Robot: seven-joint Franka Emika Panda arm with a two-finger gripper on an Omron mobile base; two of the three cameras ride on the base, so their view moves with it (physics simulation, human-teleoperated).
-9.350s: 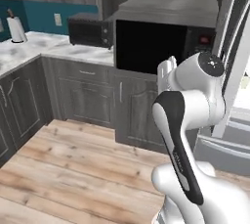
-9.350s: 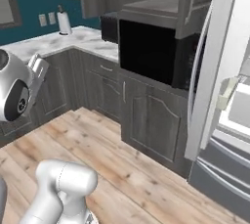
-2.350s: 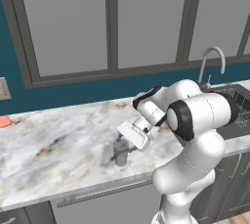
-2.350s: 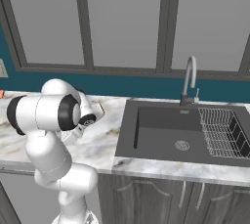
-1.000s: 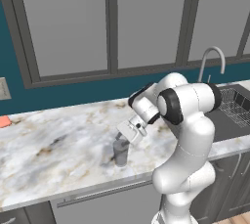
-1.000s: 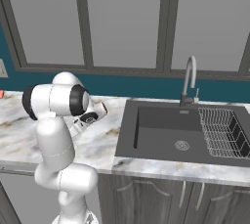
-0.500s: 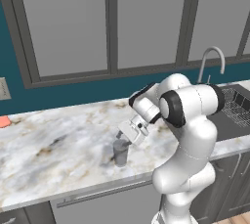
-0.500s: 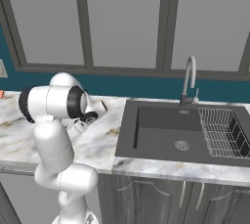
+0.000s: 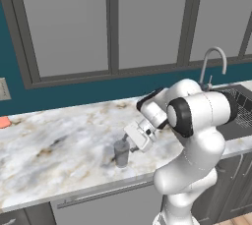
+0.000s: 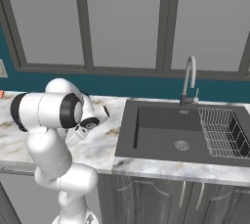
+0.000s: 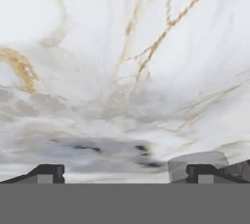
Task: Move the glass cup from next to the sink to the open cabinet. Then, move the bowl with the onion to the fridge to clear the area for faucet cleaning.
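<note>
Marble counter (image 9: 54, 145); glass cup (image 9: 121, 153) upright beside open-jawed gripper (image 9: 129, 143); sink (image 10: 168, 132), faucet (image 10: 188, 81) rightward.

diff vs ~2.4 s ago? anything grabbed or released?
The gripper has opened wide over the last second; in the hand view its fingertips stand far apart, with the glass cup at the right one. The cup stands upright on the marble counter, so it looks let go, not grabbed. The arm shifted only slightly. Cup, sink, faucet and base kept their places.

Kitchen: marble counter (image 9: 59, 145); sink (image 10: 171, 132); faucet (image 10: 189, 78).
</note>
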